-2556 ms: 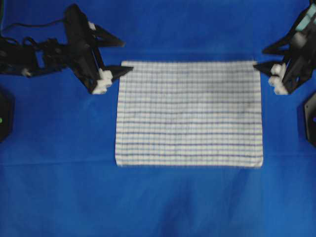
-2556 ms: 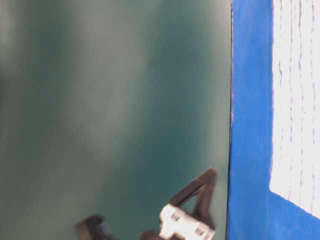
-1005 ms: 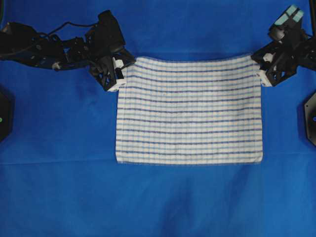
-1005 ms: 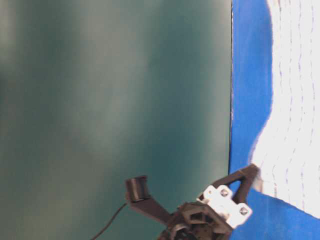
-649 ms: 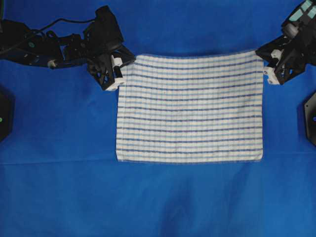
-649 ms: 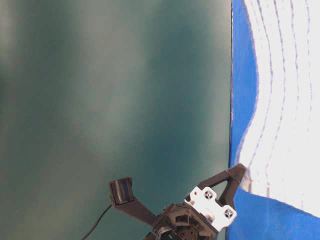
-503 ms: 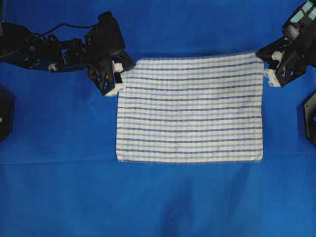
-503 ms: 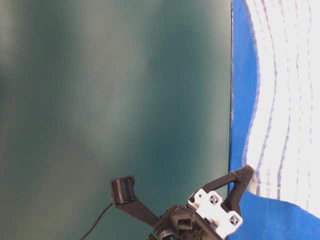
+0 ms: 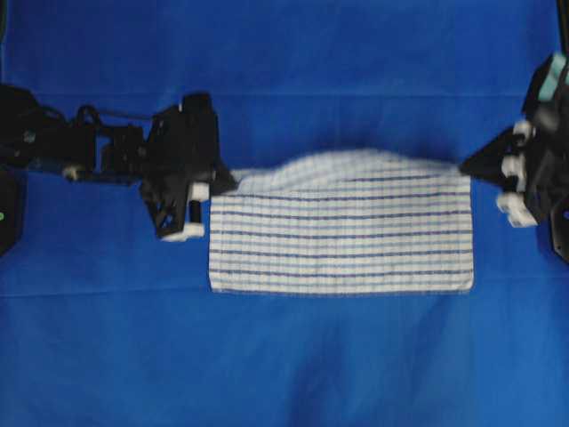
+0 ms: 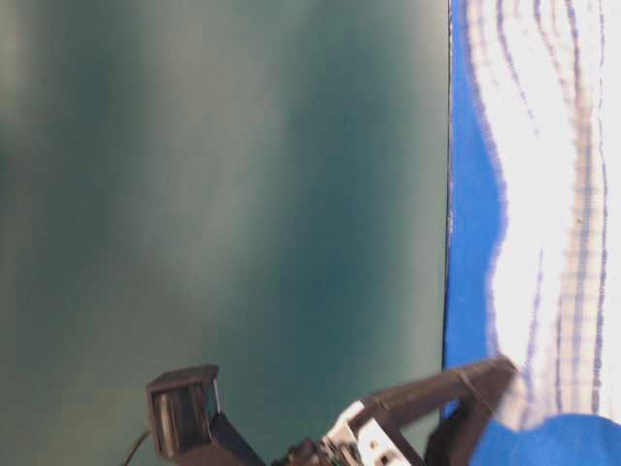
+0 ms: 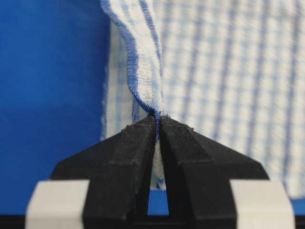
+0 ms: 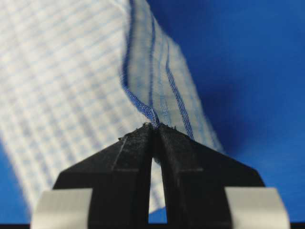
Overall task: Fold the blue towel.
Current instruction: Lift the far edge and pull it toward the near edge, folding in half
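Observation:
The blue towel (image 9: 342, 240), white with thin blue stripes, lies on the blue table covering (image 9: 284, 356) with its far edge lifted and humped in the middle. My left gripper (image 9: 224, 181) is shut on the towel's far left corner. In the left wrist view the left gripper (image 11: 157, 120) pinches the hemmed edge of the blue towel (image 11: 219, 71) between its black fingertips. My right gripper (image 9: 466, 166) is shut on the far right corner. The right wrist view shows the right gripper (image 12: 155, 127) clamping the blue towel (image 12: 62, 71) at its hem. In the table-level view the blue towel (image 10: 543, 194) billows upward.
Black arm bases stand at the left edge (image 9: 9, 213) and right edge (image 9: 560, 222) of the table. The blue table covering stretches all around the towel. A dark green wall (image 10: 223, 214) fills the table-level view's left.
Both grippers have carried the towel's far corners toward the near edge. The far edge now humps in the middle, and less of the towel lies flat.

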Robot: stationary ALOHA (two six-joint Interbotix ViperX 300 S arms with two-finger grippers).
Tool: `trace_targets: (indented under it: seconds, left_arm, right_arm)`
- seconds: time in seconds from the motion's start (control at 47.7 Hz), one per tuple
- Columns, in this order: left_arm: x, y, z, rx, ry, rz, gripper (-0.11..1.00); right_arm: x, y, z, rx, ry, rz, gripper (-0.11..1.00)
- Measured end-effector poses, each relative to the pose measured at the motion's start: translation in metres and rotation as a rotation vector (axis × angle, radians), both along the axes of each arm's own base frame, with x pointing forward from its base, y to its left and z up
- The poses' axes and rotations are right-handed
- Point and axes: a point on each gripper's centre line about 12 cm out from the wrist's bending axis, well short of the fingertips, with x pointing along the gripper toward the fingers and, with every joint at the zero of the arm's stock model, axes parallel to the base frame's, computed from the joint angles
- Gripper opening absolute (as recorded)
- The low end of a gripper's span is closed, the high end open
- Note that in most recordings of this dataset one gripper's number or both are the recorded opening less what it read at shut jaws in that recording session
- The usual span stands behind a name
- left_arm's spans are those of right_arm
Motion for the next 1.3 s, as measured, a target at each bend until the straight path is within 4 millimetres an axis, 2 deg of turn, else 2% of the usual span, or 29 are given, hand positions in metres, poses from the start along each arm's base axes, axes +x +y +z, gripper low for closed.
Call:
trace_targets:
  seconds: [0.503, 0.628, 1.005, 1.068, 1.131, 1.299]
  left_arm:
    - [-0.007, -0.076, -0.005, -0.089, 0.032, -0.127, 0.03]
    - [-0.007, -0.082, -0.007, -0.11, 0.034, -0.123, 0.03]
    - [-0.004, -0.082, -0.021, -0.115, 0.057, -0.112, 0.04]
    - [-0.004, -0.082, -0.023, -0.114, 0.064, -0.112, 0.08]
    - [-0.004, -0.082, -0.024, -0.115, 0.065, -0.111, 0.17]
    - [-0.004, -0.082, -0.024, -0.115, 0.067, -0.11, 0.54]
  right_arm:
    - [-0.002, 0.068, -0.019, 0.123, 0.135, 0.247, 0.06]
    - [0.0, 0.076, -0.025, 0.134, 0.156, 0.264, 0.06]
    - [0.008, 0.087, -0.039, 0.132, 0.185, 0.297, 0.06]
    - [0.01, 0.088, -0.04, 0.131, 0.189, 0.297, 0.06]
    - [0.012, 0.088, -0.04, 0.132, 0.188, 0.294, 0.06]
    - [0.017, 0.089, -0.039, 0.141, 0.165, 0.283, 0.08]
